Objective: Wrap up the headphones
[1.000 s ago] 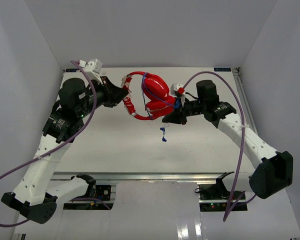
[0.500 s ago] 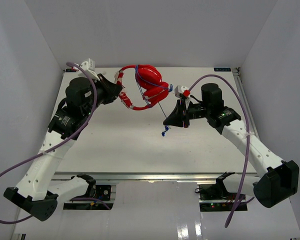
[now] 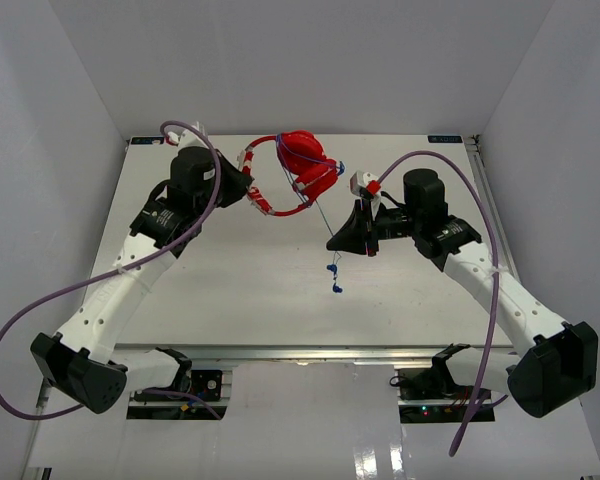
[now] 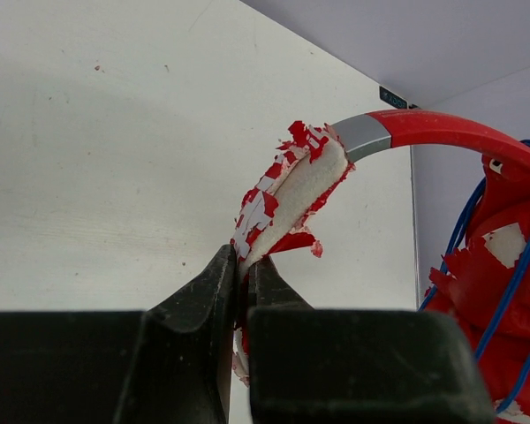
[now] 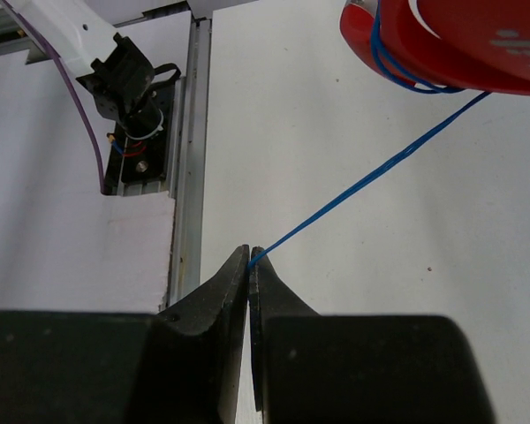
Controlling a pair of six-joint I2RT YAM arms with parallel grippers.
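My left hand (image 4: 241,262) is closed tight on the padded part of the headband (image 4: 291,190). There the red cover is peeling and the white foam shows. From this grip the headphones (image 3: 302,165) stand out to the right, over the far part of the desk (image 3: 230,300). They seem to be raised off it. The thin band curves over to the two red cups (image 3: 308,168), which sit close together.

My right hand (image 5: 248,256) is also closed, and it pinches the thin blue cable (image 5: 371,181) between the fingertips. From there the cable runs straight and tight up to the nearer cup, where some blue loops already lie around it. In the top view the free end with its blue tips (image 3: 334,282) hangs below my right hand, near the middle of the desk. I cannot tell if it touches the surface.
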